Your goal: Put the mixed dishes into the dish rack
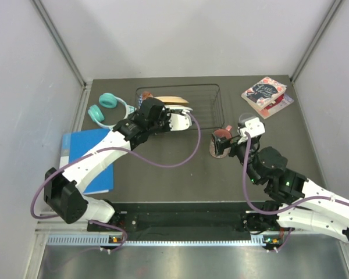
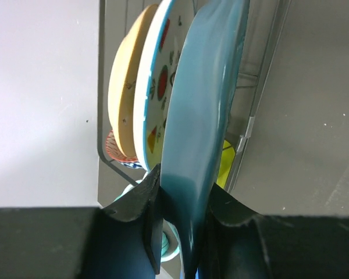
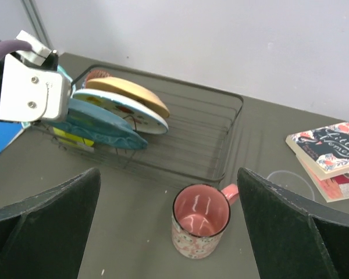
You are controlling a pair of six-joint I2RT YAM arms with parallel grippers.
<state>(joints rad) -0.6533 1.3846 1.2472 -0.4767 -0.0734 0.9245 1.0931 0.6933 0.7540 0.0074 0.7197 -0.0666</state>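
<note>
teal plate (image 2: 205, 110) gripped by left end effector (image 2: 183, 204), in rack (image 3: 192, 145)

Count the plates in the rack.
3 in the rack's left half: cream plate farthest back, watermelon plate middle, teal plate nearest, clamped by the left gripper. None apparently hidden.

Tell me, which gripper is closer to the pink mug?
Right. The right gripper hovers open well above the mug. The left gripper is away at the rack, shut on the teal plate.
</note>
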